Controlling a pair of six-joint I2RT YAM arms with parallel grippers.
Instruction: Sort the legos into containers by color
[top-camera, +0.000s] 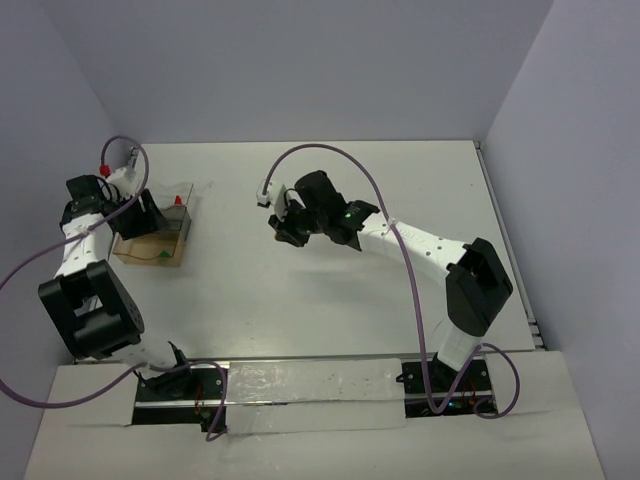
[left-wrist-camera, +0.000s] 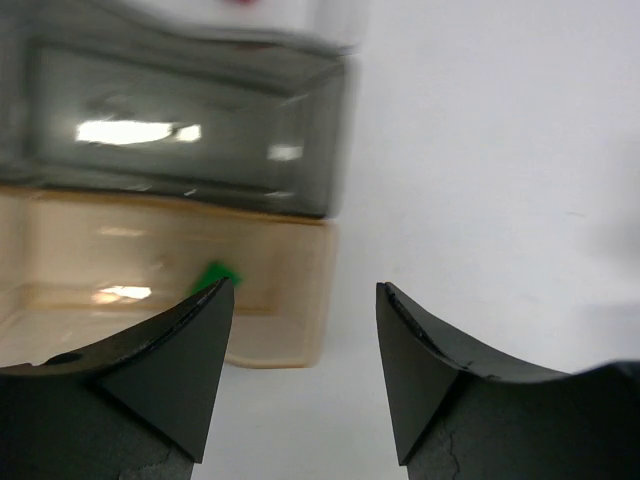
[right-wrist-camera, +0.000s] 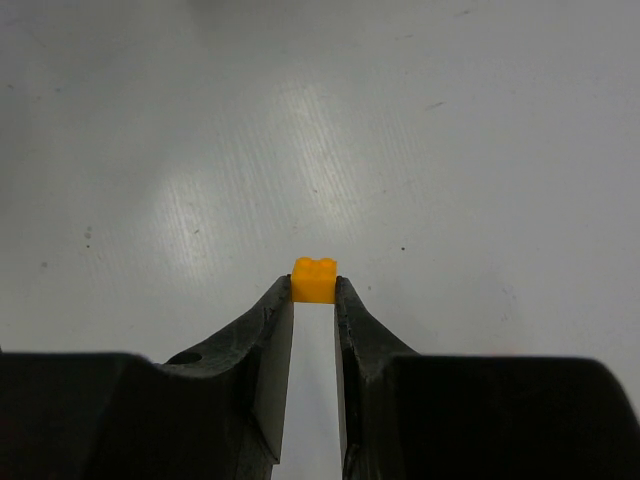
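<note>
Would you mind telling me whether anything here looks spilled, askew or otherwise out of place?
Nothing stands out. The green lego lies inside the tan container, the orange lego sits squarely pinched in the right gripper, and the left gripper hangs open near that container.

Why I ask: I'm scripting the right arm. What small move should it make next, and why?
Probably swing left toward the clear joined plastic trays. The right gripper has its fingers pinched on a small orange-yellow plastic brick over bare white table, well apart from the trays. The left gripper stands open beside them, so approach carefully.
</note>
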